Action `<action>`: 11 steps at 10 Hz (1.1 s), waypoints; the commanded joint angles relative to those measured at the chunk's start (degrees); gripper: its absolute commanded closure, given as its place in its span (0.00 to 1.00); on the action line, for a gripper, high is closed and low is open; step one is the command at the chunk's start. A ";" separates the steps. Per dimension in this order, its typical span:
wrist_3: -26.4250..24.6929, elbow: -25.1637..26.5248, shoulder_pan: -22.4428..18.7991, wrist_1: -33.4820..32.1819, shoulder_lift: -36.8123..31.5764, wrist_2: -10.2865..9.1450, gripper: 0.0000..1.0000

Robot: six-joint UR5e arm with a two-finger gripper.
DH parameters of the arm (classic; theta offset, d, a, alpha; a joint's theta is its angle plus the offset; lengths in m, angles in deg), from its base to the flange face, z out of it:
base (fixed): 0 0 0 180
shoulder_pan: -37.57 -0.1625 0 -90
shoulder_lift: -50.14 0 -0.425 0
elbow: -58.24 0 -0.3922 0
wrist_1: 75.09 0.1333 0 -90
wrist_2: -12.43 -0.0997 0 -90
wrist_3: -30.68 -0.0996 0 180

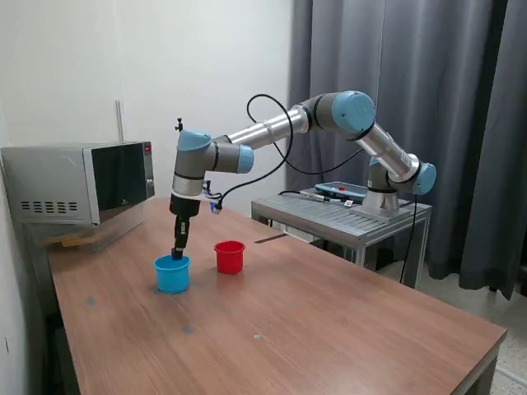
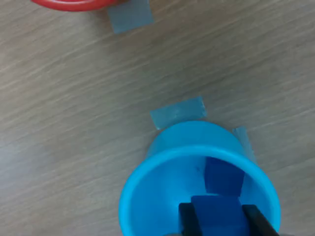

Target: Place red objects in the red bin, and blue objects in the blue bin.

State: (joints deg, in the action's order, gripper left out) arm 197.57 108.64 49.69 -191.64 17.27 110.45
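The blue bin (image 1: 172, 274) is a light-blue cup on the wooden table, with the red bin (image 1: 230, 257) just to the exterior view's right of it. My gripper (image 1: 178, 251) points straight down at the blue bin's mouth. In the wrist view, the gripper (image 2: 219, 217) is shut on a dark-blue cube (image 2: 216, 206) held over the blue bin (image 2: 147, 196). A second dark-blue cube (image 2: 224, 174) lies inside the bin. Only the rim of the red bin (image 2: 69, 5) shows in the wrist view. No red objects are visible in either view.
A microwave (image 1: 78, 183) stands at the back on the exterior view's left. The arm's base sits on a metal stand (image 1: 342, 216) at the back right. Blue tape patches (image 2: 178, 114) mark the wooden table (image 1: 329, 329) beside the cups.
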 commanded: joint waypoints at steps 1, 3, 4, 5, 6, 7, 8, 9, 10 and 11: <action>-0.06 -0.13 -0.07 0.00 0.01 0.07 0.00; -0.06 -0.13 -0.07 0.00 0.01 0.07 0.00; -0.06 -0.13 -0.07 0.00 0.01 0.07 0.00; -0.06 -0.13 -0.07 0.00 0.01 0.07 0.00; 0.02 -0.13 -0.16 0.00 0.01 -0.02 0.00; 0.02 -0.22 -1.03 0.09 -0.51 0.07 0.00; 0.02 0.30 -2.69 0.78 -3.83 0.07 0.00; 0.11 1.26 -4.36 2.18 -9.86 -0.02 0.00; 0.63 3.10 -4.46 7.16 -14.88 0.16 0.00; 2.03 4.86 -4.55 11.99 -18.94 0.07 0.00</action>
State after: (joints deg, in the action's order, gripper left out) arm 198.34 111.22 45.76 -185.56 4.86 110.52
